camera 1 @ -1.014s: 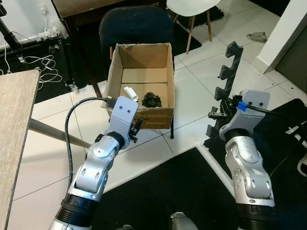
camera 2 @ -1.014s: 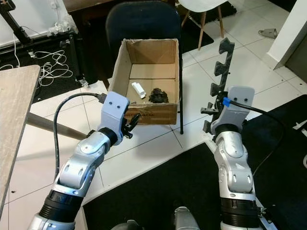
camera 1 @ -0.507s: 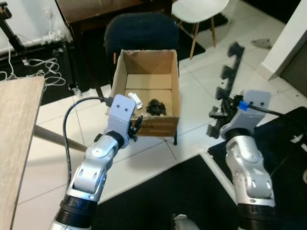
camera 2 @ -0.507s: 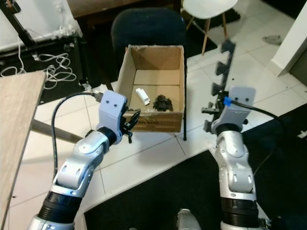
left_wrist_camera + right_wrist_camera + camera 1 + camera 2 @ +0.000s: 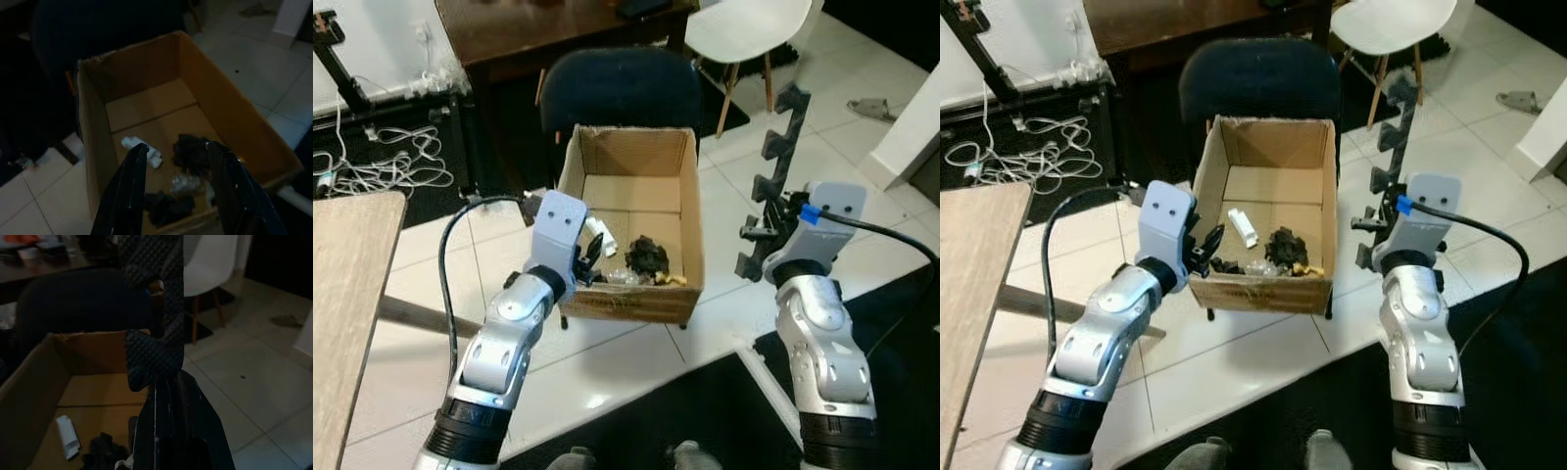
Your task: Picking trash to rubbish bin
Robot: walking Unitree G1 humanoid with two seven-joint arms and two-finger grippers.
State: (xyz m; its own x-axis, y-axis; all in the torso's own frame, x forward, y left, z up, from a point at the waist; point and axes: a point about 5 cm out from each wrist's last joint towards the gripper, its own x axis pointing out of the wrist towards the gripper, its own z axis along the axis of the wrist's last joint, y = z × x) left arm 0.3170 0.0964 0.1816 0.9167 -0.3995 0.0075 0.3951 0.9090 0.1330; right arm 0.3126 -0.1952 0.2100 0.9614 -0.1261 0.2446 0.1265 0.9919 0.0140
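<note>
Several trash items [image 5: 1273,250], among them a white wrapper and a dark crumpled scrap, lie inside the cardboard box [image 5: 690,206]. Left gripper [image 5: 588,257] hangs at the box's near-left rim, fingers apart and empty. Right gripper [image 5: 775,157] stands raised beside the box; finger spacing indeterminate.

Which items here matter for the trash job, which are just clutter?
Task items: cardboard box used as bin; white wrapper, dark crumpled scrap inside it; left gripper open above it.

Background: dark chair, white chair, cables, wooden table.
</note>
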